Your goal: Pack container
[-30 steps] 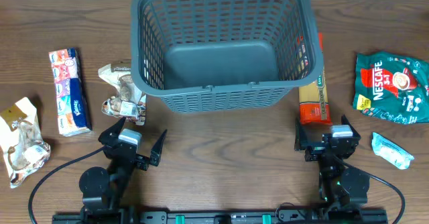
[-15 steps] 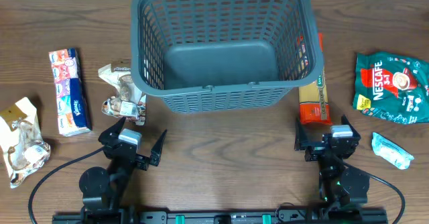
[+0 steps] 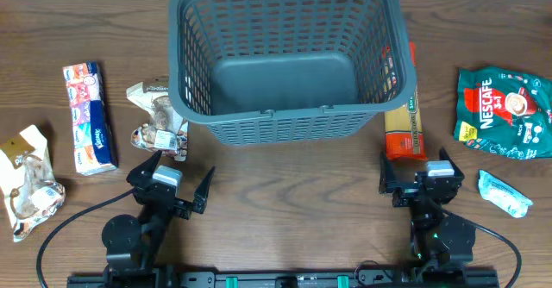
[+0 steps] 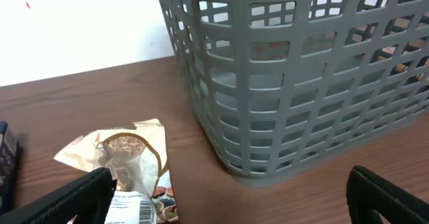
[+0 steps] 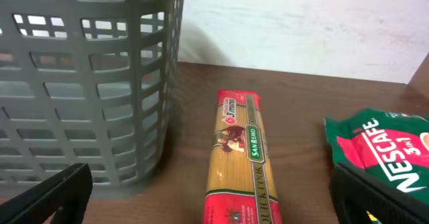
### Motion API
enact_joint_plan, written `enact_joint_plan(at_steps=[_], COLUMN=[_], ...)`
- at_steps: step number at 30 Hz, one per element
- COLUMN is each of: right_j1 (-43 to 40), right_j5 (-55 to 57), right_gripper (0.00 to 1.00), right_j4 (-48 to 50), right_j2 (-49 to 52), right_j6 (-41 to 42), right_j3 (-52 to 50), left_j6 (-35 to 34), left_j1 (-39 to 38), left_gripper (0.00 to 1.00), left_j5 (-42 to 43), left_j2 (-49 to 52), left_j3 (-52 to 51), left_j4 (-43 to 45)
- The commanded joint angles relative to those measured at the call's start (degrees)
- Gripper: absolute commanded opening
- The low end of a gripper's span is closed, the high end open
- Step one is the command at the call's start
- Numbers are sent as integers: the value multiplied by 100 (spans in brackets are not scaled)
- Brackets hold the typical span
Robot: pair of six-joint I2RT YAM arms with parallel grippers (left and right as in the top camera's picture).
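The container (image 3: 285, 126), a large dark grey lattice basket, stands at the back middle of the table with nothing inside it. In the left wrist view its wall (image 4: 301, 83) fills the upper right. My left gripper (image 3: 175, 174) sits open near the front edge, left of the basket, and a crinkled mushroom packet (image 4: 127, 163) lies just ahead of its left finger (image 4: 74, 200). My right gripper (image 3: 420, 169) is open too, front right of the basket, with nothing between its fingers. A yellow and red spaghetti pack (image 5: 241, 163) lies straight ahead of it, beside the container wall (image 5: 87, 83).
A blue and white tissue pack (image 3: 89, 115) and a beige crumpled packet (image 3: 30, 180) lie at the left. A green Nescafe bag (image 3: 504, 111) and a small white sachet (image 3: 504, 193) lie at the right. The mushroom packet (image 3: 159, 120) lies left of the basket, not touching it.
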Motion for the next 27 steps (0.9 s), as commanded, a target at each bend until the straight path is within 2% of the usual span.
enact_joint_plan(at_steps=[1, 5, 8, 14, 20, 27], right_j1=[33, 31, 7, -363, -804, -1445], right_j5=[146, 271, 828, 1224, 1226, 758], right_gripper=[99, 99, 99, 99, 99, 99], right_j4=[2, -138, -409, -706, -1036, -3010], right_j2=[-55, -52, 0, 636, 2330, 4688], right_j6=[221, 446, 623, 590, 330, 199], right_j3=[-68, -13, 162, 1045, 2710, 5578], left_j6=[96, 96, 96, 96, 96, 96], left_j1=[-13, -13, -13, -13, -13, -13], left_gripper=[99, 99, 99, 99, 98, 99], left_j5=[76, 79, 79, 79, 79, 79], left_j2=[7, 7, 7, 7, 7, 7], left_j3=[-133, -133, -133, -133, -133, -133], left_j4=[-39, -39, -39, -39, -39, -39])
